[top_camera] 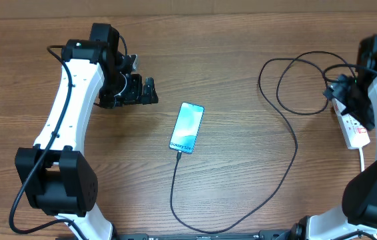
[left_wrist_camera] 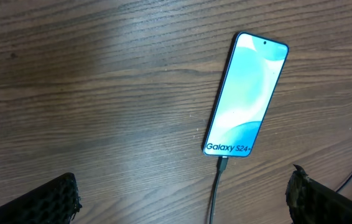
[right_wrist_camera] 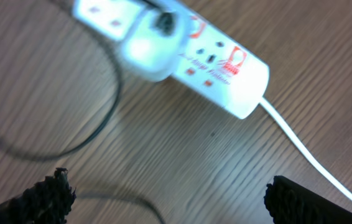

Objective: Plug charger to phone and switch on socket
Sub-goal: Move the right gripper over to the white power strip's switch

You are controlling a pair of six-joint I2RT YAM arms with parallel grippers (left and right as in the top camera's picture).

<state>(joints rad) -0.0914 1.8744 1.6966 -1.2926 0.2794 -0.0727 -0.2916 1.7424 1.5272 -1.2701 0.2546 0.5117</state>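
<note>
The phone (top_camera: 187, 127) lies at mid-table, its light blue screen up; it also shows in the left wrist view (left_wrist_camera: 245, 94) with "Galaxy S24+" at its near end. The black charger cable (top_camera: 288, 160) is plugged into that end (left_wrist_camera: 222, 164) and loops right to the white socket strip (top_camera: 354, 128). In the right wrist view the strip (right_wrist_camera: 216, 62) has small red switches and a white plug adapter (right_wrist_camera: 153, 43) seated in it. My left gripper (top_camera: 145, 92) is open and empty, left of the phone. My right gripper (right_wrist_camera: 170, 196) is open, hovering over the strip.
The strip's white cord (right_wrist_camera: 313, 152) runs off toward the table's front right. Cable loops (top_camera: 295, 87) lie between the phone and the strip. The right arm's base (top_camera: 375, 193) stands at the front right, the left arm's base (top_camera: 58, 180) at the front left.
</note>
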